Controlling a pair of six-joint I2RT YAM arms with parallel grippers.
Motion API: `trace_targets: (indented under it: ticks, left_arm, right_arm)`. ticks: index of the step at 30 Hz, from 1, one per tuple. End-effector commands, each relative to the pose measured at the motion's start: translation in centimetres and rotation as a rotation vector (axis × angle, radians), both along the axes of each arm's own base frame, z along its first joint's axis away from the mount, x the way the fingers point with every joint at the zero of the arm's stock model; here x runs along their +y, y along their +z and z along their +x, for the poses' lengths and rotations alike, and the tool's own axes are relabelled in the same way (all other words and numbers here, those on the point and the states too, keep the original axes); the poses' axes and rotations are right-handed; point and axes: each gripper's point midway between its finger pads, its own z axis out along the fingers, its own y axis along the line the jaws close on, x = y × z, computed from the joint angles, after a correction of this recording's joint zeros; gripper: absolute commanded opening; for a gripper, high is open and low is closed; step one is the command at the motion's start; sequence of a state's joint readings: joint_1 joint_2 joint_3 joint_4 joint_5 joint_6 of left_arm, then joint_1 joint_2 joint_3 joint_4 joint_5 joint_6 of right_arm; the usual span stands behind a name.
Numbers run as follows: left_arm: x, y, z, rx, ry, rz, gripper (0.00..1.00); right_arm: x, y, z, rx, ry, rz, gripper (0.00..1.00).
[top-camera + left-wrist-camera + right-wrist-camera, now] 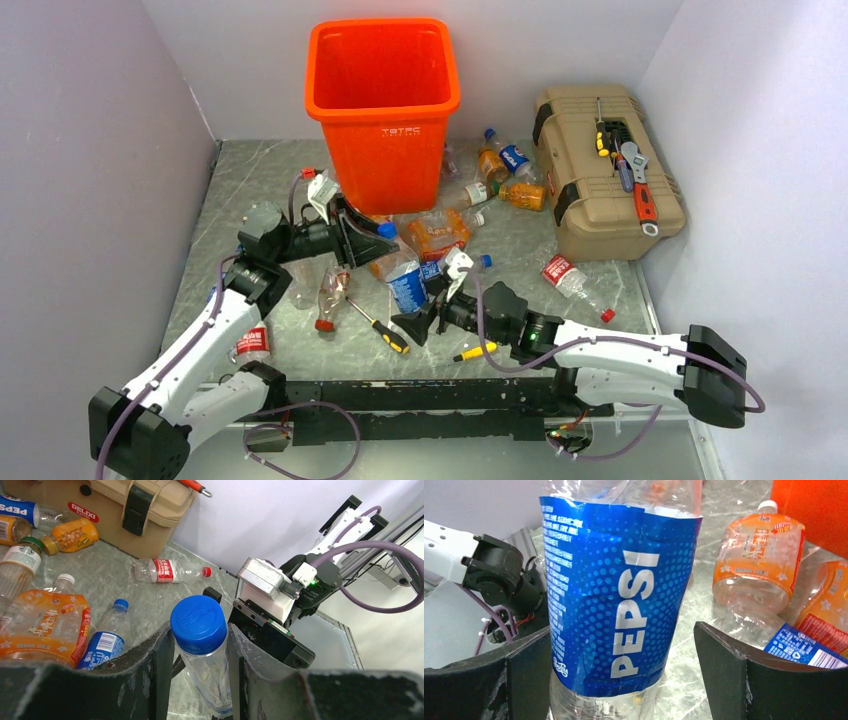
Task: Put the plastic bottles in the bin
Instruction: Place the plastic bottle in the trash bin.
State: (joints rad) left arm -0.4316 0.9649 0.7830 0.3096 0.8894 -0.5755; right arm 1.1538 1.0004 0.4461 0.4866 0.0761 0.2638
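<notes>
A clear Pepsi plastic bottle (405, 283) with a blue cap (199, 625) stands tilted between the two arms. My left gripper (200, 662) is shut on its neck just under the cap, right in front of the orange bin (382, 110). My right gripper (621, 672) is open around the bottle's blue label (619, 595). Its left finger (526, 675) is close against the bottle and its right finger (724, 665) stands well clear. In the top view the right gripper (428, 315) sits around the bottle's label.
More bottles lie around: orange ones (437, 232), a red-labelled one (568, 275), a cluster (505, 165) by the tan toolbox (600, 170), and crushed ones (325, 290) at the left. Two yellow-handled screwdrivers (380, 325) (475, 351) lie near the front.
</notes>
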Motion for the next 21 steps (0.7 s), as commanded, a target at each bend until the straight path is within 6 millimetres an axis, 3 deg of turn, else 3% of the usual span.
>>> trace_targets:
  ticks: [1,6,14,17,21]
  left_arm:
    - [0.4,0.5,-0.5,-0.04,0.023,-0.002,0.0]
    - [1.1,-0.1,0.6,-0.041,0.113,0.038,0.0]
    - [3.2,1.6,1.8,-0.135,0.297,0.019,0.0]
    - [4.0,4.1,2.3,-0.192,0.365,-0.015,0.0]
    - [5.7,10.7,3.4,-0.35,0.499,-0.063,0.0]
  right_arm:
    - [-0.1,1.6,0.1,0.021,-0.012,-0.007,1.0]
    - [-1.5,3.1,0.6,0.065,-0.086,-0.016,1.0]
    - [-5.3,4.2,0.2,0.074,-0.159,-0.004,1.0]
    - [-6.7,4.2,0.5,0.077,-0.211,0.028,1.0]
    - [-7.8,3.8,0.8,0.052,-0.247,0.043,1.0]
